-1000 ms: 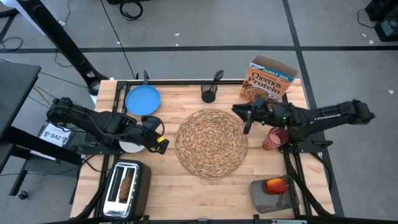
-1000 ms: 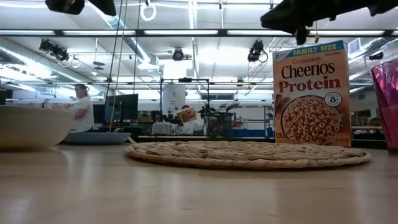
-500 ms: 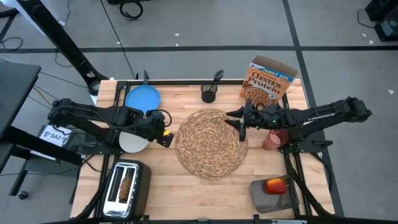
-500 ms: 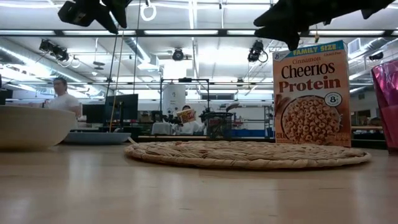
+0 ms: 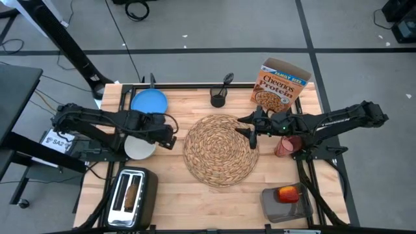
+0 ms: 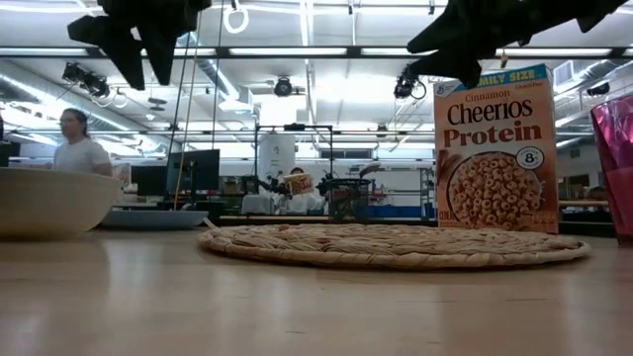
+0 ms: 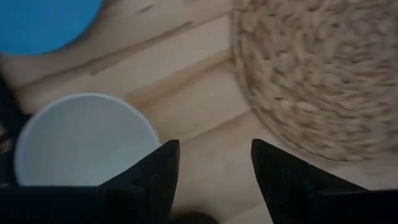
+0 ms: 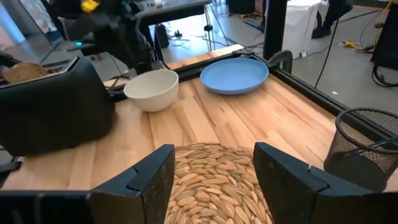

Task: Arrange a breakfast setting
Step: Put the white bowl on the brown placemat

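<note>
Both grippers are spread apart and empty. Left gripper (image 5: 170,138) hangs over bare table between the white bowl (image 5: 140,148) and the straw placemat (image 5: 221,150), fingers (image 7: 152,177) parted, nothing between them. Right gripper (image 5: 250,132) sits above the placemat's right edge, also holding nothing. Blue plate (image 5: 149,103) is at the back left, just behind the bowl. Cheerios box (image 5: 279,84) stands upright at back right, red cup (image 5: 286,144) right of the mat, apple (image 5: 287,193) on a grey tray (image 5: 278,207) at front right, toast slice (image 5: 132,193) in the toaster (image 5: 130,198) at front left.
</note>
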### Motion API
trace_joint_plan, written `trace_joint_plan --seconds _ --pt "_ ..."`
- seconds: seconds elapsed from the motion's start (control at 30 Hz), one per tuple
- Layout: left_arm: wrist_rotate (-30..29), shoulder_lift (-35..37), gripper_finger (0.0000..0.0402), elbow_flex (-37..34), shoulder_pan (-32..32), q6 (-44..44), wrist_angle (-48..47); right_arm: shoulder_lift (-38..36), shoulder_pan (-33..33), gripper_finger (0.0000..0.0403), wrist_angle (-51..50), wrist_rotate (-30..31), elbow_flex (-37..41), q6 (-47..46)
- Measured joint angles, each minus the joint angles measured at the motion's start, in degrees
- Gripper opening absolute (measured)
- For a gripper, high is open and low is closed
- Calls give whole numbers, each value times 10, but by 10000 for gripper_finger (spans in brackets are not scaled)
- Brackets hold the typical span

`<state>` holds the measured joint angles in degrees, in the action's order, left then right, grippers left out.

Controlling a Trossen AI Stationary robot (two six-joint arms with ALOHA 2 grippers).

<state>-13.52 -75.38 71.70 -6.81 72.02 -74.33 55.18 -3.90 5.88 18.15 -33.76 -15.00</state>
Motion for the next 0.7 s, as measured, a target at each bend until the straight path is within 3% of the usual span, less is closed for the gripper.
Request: trace_joint_plan --seconds 0.13,0.3,0.37,0.7 --pt "15 -5 208 0 60 -25 -43 0 9 228 -1 1 0 -9" --pt "20 -4 208 -28 121 -70 -12 0 14 234 -1 2 0 -18" --pt "51 -4 208 -49 137 -67 -12 0 13 234 -1 -1 0 -19" --pt "62 -4 208 -121 77 52 37 19 -1 233 -8 2 0 -47"
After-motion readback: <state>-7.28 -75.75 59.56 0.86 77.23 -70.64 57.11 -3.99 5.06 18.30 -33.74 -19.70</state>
